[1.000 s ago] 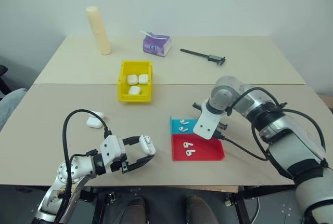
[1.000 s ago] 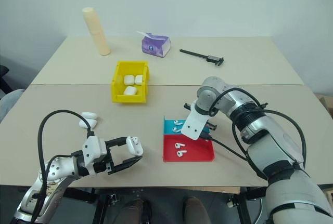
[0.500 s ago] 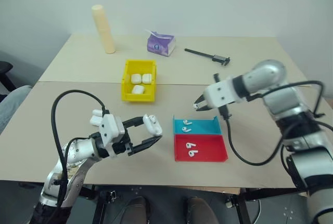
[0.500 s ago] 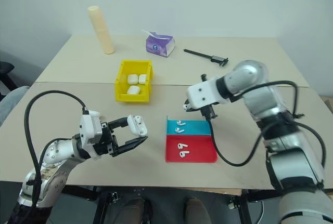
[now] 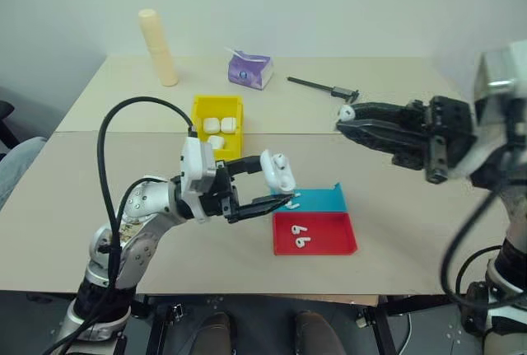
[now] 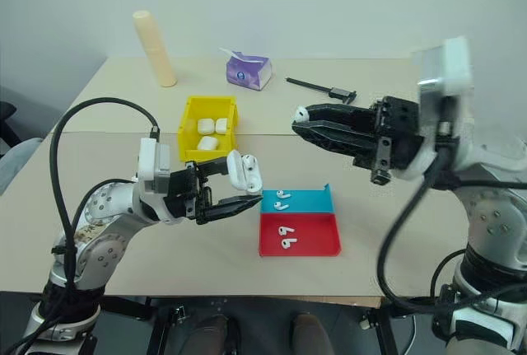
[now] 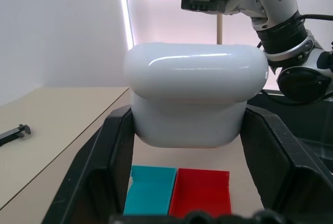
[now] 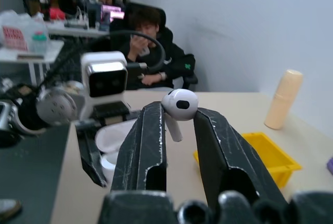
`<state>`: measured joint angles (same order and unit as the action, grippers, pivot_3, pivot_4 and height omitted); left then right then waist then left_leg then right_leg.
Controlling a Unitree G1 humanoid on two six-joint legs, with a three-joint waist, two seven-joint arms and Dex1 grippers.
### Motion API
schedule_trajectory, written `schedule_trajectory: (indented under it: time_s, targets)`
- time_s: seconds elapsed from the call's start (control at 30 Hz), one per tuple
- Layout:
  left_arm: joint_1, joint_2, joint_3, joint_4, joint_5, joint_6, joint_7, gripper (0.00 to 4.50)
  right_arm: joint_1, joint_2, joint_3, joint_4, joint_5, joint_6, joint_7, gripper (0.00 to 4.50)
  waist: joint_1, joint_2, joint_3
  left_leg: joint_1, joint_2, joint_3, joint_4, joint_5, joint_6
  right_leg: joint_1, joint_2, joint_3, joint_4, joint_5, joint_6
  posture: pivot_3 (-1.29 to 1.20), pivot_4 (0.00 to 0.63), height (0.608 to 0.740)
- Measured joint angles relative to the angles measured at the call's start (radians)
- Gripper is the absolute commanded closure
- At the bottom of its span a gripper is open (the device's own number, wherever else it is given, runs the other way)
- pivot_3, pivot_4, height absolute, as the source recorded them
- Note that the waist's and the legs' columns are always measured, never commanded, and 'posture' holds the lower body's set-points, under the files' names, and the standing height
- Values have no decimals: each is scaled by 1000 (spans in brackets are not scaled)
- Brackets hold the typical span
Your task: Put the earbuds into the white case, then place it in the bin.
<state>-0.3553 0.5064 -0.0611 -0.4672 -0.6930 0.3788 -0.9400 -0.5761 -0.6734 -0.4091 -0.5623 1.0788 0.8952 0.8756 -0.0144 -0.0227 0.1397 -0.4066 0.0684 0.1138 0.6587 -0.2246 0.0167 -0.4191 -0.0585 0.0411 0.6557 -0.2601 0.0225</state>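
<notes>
- Left gripper (image 5: 265,184): clenched on the white case (image 5: 277,171), lifted clear of the counter (image 5: 395,223), above the near edge of the blue tray (image 5: 321,199); lid hinged open and leaning back, open side turned up and toward the right arm.
- Right gripper (image 5: 344,119): grasping one earbud (image 5: 347,112) at the fingertips, also lifted off the counter; in the right wrist view the rounded head (image 8: 179,103) sits above the two fingers, stem pinched between them and running down into the gap.
- Governing relation: case below and to the robot's left of the held earbud, well apart from it, the two grippers pointing roughly at each other; right gripper the nearer and only carrier of the bud, so closing the gap probably falls to it.
- Axis judgement: stem apparently crosswise to the fingers' length; likely needs the stem tipped down toward the case's mouth before insertion.
- Remaining earbuds: pair (image 6: 283,199) in the blue tray, pair (image 6: 286,236) in the red tray (image 6: 321,244), all just beside and below the case.
- Bin (image 5: 198,133): on the counter beyond the left gripper, already holding three closed white cases (image 5: 221,125); nearer to the left arm for the later placing step.
</notes>
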Motion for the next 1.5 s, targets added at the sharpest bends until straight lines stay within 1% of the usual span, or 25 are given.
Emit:
schedule_trajectory:
  time_s: [0.03, 0.1, 0.23, 0.37, 0.6, 0.77, 1.03, 1.27, 1.37, 1.47, 1.5]
  targets:
    - [0, -2, -1, 0, -3, 0, -9, 1726, 27, 0, -1, -20, 65, 8, -34, 3665, 0, 0, 0, 0, 0, 0, 0, 0, 0, 0, 0, 0, 0, 0, 0, 0, 150, 740]
    - [0, -8, -2, 0, -3, 0, -15, 1726, 65, 0, 7, -48, 142, 12, -71, 3665, 0, 0, 0, -1, 0, 0, 0, 0, 0, 0, 0, 0, 0, 0, 0, 0, 150, 740]
    - [-1, -22, -6, 1, -2, -1, -15, 1726, 87, -6, 55, -70, 240, 12, -159, 3665, -1, 0, 0, 0, 0, -1, 0, 0, 0, 0, 0, 0, 0, 0, 1, 0, 150, 740]
    - [0, -25, -8, 1, 2, -2, -13, 1726, 116, -29, 129, -69, 233, 12, -187, 3665, 0, 0, 0, -2, 0, -1, 0, 0, 0, -1, 0, 0, -1, 0, 1, 0, 150, 740]
    - [6, -31, -8, 0, 12, -5, -10, 1726, 117, -53, 185, -63, 200, 7, -184, 3665, 0, 0, 0, -2, 0, -1, 0, 0, 0, 0, 0, 0, -2, 0, 1, 0, 150, 740]
    - [10, -42, -9, 0, 27, -9, -8, 1726, 117, -54, 204, -57, 198, 6, -179, 3665, 0, 0, 0, -2, 0, -1, 0, 0, 0, -1, 0, 0, -2, 0, 1, 0, 150, 740]
    - [10, -59, -18, 0, 41, -31, -10, 1726, 120, -53, 240, -57, 149, -8, -161, 3665, 0, 0, 0, -2, 0, -1, 0, 0, 0, -1, 0, 0, -3, 1, 2, 0, 150, 740]
    - [10, -59, -23, 0, 55, -33, -10, 1726, 130, -53, 246, -57, 121, -15, -146, 3665, 1, 0, 0, -3, 0, -2, 0, 0, 0, 0, 0, 0, -3, 1, 2, 0, 150, 740]
    - [10, -61, -25, 0, 64, -33, -10, 1726, 141, -58, 247, -62, 103, -24, -127, 2905, 1, 0, 0, -3, 0, -2, 0, 0, 0, 0, 0, 0, -4, 1, 2, 0, 150, 740]
    - [12, -61, -26, 1, 66, -33, -9, 1726, 151, -66, 248, -71, 85, -39, -113, 1960, 0, 0, 0, -3, 0, -2, 0, 0, 0, -1, 0, 0, -5, 1, 2, 0, 150, 740]
    - [12, -61, -26, 1, 66, -33, -9, 1726, 154, -69, 247, -75, 81, -45, -109, 1960, 0, 0, 0, -3, 0, -2, 0, 0, 0, 0, 1, -1, -5, 1, 3, 0, 150, 740]
